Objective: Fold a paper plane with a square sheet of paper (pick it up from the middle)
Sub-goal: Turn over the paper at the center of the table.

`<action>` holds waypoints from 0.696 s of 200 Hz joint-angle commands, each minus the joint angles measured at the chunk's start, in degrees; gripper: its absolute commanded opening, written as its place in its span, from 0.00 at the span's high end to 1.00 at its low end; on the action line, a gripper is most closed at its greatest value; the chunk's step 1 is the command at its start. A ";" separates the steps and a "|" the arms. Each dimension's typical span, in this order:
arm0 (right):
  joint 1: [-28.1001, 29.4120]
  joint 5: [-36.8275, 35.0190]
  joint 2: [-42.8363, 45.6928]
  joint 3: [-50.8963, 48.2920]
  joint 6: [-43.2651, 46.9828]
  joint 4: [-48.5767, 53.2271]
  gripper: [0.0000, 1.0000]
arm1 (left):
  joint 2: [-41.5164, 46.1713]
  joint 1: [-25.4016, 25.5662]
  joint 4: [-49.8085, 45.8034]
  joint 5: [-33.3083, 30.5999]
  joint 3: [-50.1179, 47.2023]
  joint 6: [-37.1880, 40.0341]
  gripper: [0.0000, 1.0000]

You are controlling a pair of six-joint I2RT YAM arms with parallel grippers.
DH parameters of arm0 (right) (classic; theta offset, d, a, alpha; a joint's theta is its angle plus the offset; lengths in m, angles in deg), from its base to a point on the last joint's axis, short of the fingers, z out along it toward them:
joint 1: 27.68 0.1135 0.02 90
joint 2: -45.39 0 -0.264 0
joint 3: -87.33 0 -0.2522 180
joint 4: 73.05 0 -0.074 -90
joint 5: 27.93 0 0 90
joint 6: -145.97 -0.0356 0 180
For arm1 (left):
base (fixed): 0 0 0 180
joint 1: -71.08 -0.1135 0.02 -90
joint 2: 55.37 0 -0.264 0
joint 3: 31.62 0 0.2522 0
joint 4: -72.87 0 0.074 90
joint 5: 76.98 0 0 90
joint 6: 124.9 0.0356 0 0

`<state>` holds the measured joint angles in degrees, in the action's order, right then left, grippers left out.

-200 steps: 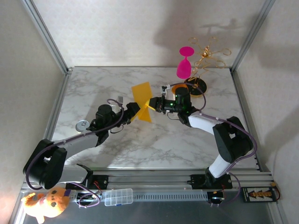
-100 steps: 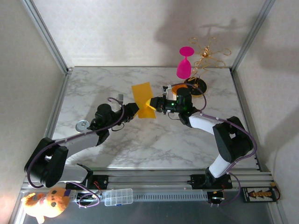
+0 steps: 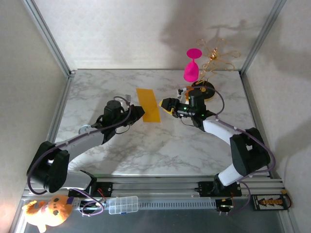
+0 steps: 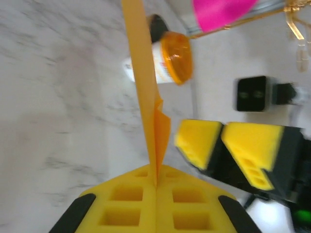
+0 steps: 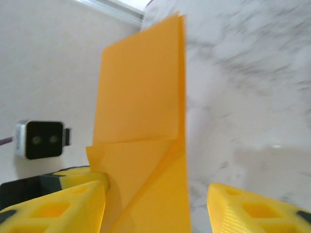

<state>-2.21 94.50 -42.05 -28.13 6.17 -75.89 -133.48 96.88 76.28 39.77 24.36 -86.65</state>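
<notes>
The left gripper (image 3: 138, 114) is clamped on the near end of the yellow-orange sheet of paper (image 3: 148, 105). Its yellow pads (image 4: 121, 204) are pressed together, and the sheet stands on edge between them over the marble table (image 3: 160, 145). The sheet is folded into a long narrow strip with a slanting crease near the held end, and it reaches away from the left gripper toward the back wall. I cannot tell whether its far end touches the table.

Just to the right of the strip, the right gripper (image 3: 164, 105) hangs with its fingers (image 5: 58, 204) spread wide. From its own wrist camera the strip rises between them, and contact is unclear.

Beyond the right gripper stands a small white cup with an orange top (image 4: 167, 60). Farther back are an orange-and-black disc (image 3: 204, 90), a pink goblet (image 3: 190, 73) and a gold wire stand (image 3: 215, 57).
</notes>
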 commanded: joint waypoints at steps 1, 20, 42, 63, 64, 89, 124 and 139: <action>-0.69 -13.56 3.67 1.77 8.48 11.06 0.34 | 0.36 0.50 -23.27 -13.52 7.01 14.00 0.96; -0.86 -19.37 5.61 1.70 10.28 13.50 0.26 | -0.79 1.63 -35.53 -26.13 12.95 20.61 0.95; -0.95 -24.16 7.57 0.80 11.04 14.05 0.13 | -4.05 4.19 -45.79 -40.29 19.18 25.12 0.95; -0.94 -26.32 8.93 -0.04 12.03 13.96 0.02 | -9.05 7.03 -53.59 -51.69 24.42 26.58 0.95; -0.95 -26.38 9.03 -0.06 12.06 13.96 0.02 | -9.37 7.18 -53.92 -52.14 24.68 26.64 0.95; -0.93 -28.49 10.38 -0.73 12.83 14.70 0.01 | -15.79 9.52 -60.37 -60.36 29.17 26.20 0.95; -0.95 -35.00 14.01 -3.50 10.32 14.58 0.01 | -23.47 12.78 -62.81 -62.05 31.55 25.43 0.95; -0.95 -36.97 15.25 -4.73 9.24 14.45 0.01 | -26.24 14.27 -62.67 -60.32 32.37 24.43 0.94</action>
<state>-2.95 63.50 -29.42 -30.80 16.95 -61.62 -156.32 108.84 18.73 -17.08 54.43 -62.08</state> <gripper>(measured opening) 0.986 0.054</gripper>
